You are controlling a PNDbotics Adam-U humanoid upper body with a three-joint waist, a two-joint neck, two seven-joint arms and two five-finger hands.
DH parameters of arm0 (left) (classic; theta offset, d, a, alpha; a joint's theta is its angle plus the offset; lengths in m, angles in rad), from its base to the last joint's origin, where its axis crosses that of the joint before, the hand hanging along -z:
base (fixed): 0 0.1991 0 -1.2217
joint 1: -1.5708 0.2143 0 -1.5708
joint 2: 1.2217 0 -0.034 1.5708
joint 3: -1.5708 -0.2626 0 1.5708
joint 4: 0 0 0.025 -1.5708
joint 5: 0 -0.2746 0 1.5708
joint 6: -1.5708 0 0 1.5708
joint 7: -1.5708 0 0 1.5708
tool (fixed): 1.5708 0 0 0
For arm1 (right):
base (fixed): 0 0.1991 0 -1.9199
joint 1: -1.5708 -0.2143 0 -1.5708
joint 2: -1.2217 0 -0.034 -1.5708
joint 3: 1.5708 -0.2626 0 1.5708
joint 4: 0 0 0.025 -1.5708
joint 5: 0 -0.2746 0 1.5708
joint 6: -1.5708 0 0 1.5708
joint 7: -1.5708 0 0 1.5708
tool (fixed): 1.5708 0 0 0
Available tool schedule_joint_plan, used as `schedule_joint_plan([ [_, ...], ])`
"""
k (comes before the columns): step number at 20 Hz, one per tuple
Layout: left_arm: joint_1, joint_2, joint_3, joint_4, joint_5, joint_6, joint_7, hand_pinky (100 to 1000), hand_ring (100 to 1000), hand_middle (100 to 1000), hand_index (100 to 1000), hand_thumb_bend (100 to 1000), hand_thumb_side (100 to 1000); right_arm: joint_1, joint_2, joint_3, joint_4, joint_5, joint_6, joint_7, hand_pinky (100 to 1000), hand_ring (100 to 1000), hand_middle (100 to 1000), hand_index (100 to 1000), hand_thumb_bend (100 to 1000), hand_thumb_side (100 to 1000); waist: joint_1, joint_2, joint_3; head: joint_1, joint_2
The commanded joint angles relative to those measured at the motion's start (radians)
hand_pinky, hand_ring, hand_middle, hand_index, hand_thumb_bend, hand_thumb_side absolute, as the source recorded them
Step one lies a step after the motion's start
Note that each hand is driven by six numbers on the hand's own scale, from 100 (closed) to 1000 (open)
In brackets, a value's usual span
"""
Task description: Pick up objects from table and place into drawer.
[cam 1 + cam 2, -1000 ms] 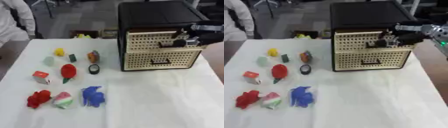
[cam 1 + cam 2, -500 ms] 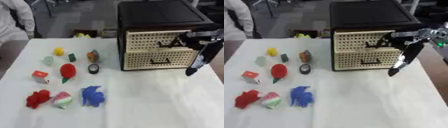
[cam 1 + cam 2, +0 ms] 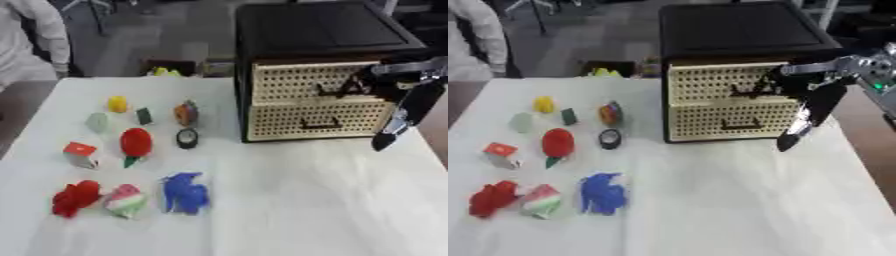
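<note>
A black cabinet (image 3: pixel 324 35) at the back right has two cream perforated drawers, the upper drawer (image 3: pixel 306 82) with a dark handle and the lower drawer (image 3: pixel 315 119); both fronts look nearly flush. My right hand (image 3: pixel 408 107) is at the upper drawer's handle, fingers reaching to it, with one digit pointing down. On the left lie a yellow piece (image 3: pixel 117 104), a pale green piece (image 3: pixel 97 121), a dark green block (image 3: pixel 144 116), an orange object (image 3: pixel 185 113), a black ring (image 3: pixel 187 138), a red fruit (image 3: pixel 136 142), a red-topped cube (image 3: pixel 80 154), a red toy (image 3: pixel 76 197), a pink-and-green piece (image 3: pixel 126 200) and a blue toy (image 3: pixel 185 192).
The white table (image 3: pixel 297 200) stretches bare in front of the cabinet and to the lower right. A person in white (image 3: pixel 31 45) stands at the far left corner. A box with yellow items (image 3: pixel 171 67) sits beyond the table's far edge.
My right hand is still at the upper drawer's handle and has turned, one digit now pointing down. The objects on the left have not moved.
</note>
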State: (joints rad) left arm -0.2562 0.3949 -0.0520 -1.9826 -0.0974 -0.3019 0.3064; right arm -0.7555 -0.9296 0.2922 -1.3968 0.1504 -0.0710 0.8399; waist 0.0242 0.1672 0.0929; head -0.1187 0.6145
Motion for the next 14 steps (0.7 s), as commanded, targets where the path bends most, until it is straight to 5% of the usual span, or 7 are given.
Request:
schedule_joint_plan([
  [1,-0.012,0.026,0.005,-0.017,0.005,0.000,-0.003,414,558,615,766,100,1000,-0.020,-0.019,-0.004,0.008,0.013,-0.002,0.001,100,100,100,839,1000,397,-0.002,-0.011,0.000,-0.004,-0.010],
  [14,-0.011,0.028,0.005,-0.017,0.004,-0.001,-0.004,414,558,616,764,100,1000,-0.030,-0.032,-0.052,-0.049,0.053,-0.015,-0.068,100,100,100,841,1000,414,-0.001,-0.007,-0.005,-0.003,-0.010],
])
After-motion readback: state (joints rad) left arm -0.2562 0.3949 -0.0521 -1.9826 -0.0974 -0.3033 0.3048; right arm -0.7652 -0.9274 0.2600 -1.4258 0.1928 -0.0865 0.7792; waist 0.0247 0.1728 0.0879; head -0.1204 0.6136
